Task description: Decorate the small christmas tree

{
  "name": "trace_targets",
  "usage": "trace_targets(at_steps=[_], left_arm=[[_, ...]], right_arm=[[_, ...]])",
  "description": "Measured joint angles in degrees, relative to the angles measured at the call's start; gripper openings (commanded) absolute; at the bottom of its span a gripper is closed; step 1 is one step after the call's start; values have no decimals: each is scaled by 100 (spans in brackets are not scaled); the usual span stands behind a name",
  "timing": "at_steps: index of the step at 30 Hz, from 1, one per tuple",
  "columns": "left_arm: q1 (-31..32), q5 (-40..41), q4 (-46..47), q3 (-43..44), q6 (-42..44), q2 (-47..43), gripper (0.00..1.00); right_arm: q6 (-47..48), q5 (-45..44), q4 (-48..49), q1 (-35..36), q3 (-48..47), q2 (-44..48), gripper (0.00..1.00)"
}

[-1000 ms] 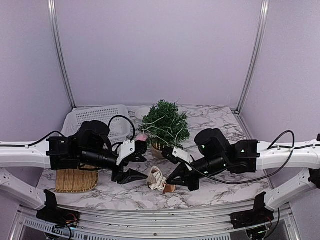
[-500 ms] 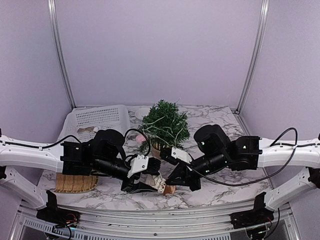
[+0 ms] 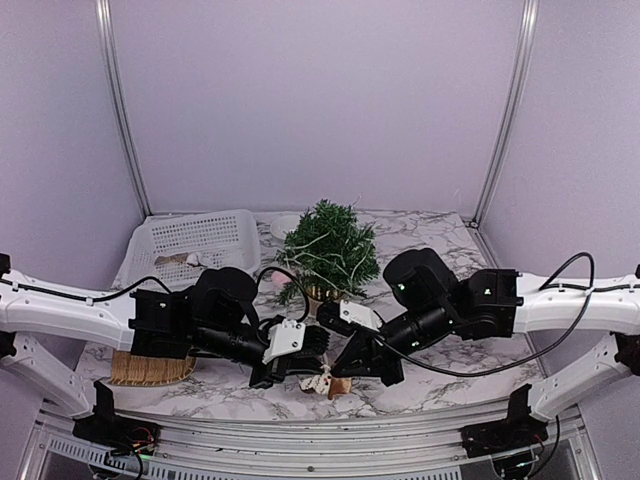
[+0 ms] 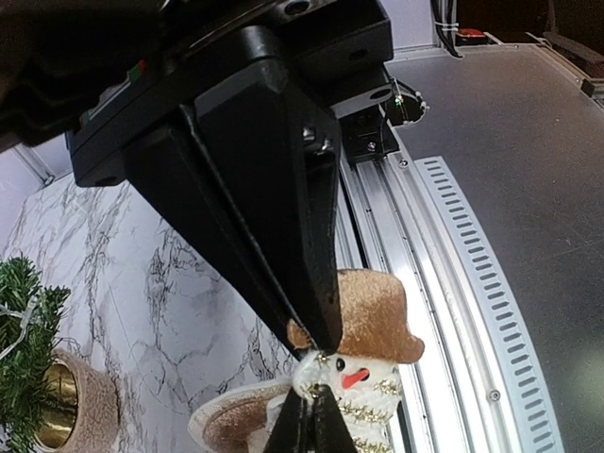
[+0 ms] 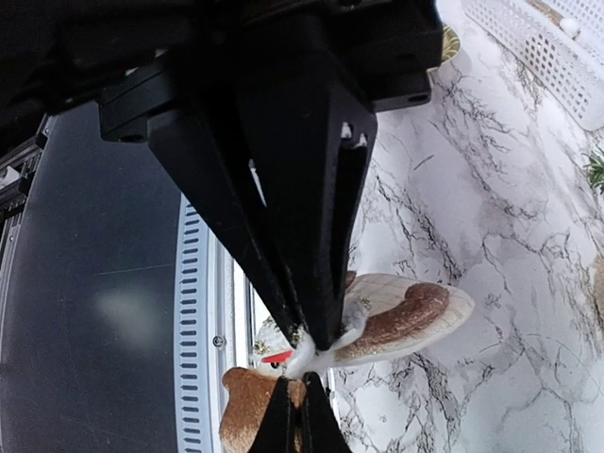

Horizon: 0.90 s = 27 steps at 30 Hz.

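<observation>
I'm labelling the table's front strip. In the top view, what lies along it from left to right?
Woven mat → left gripper → snowman → right gripper. Both grippers are shut on the snowman.

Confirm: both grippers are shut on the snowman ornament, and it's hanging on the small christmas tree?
Not hanging. The top external view shows the snowman ornament low near the front edge of the table, apart from the small christmas tree. The rest holds: the left gripper and right gripper are both shut on it.
</observation>
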<state>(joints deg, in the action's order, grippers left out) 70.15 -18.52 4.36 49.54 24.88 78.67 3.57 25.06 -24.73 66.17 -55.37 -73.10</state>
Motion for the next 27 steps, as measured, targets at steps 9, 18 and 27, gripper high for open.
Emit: trace_targets(at_steps=[9, 18, 27], left_arm=[[9, 612, 807, -404, -579, -157, 0], [-9, 2146, 1906, -564, -1670, -105, 0], [-7, 3104, 3115, -638, -2509, 256, 0]], right_arm=[[-210, -662, 251, -50, 52, 531, 65], [-1196, -1873, 1451, -619, 1180, 2345, 75], [-2450, -2050, 2933, -793, 2662, 2747, 66]])
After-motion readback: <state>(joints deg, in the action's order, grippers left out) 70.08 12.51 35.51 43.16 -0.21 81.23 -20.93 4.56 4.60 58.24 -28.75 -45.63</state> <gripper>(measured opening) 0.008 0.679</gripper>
